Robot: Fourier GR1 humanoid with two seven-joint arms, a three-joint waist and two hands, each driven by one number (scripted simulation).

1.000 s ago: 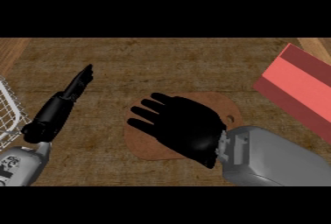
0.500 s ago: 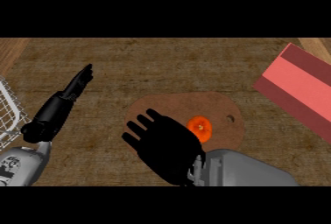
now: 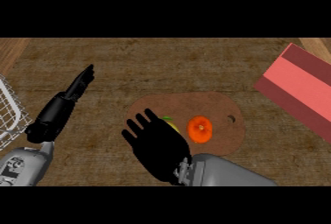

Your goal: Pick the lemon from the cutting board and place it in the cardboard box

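Light is dim and even across the counter (image 3: 161,70), with no clear source and no glare. The wood grain reads soft and slightly blurred. The cutting board (image 3: 220,113) casts almost no shadow. The right hand (image 3: 158,146) shows as flat black, its surface detail lost; edges show no visible distortion.

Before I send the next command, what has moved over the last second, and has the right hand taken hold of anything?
The right hand drew back toward the view's lower left, still partly over the cutting board, uncovering an orange round object and a sliver of yellow, likely the lemon, at its fingers. It holds nothing. The left hand, the red box and the wire rack stayed put.
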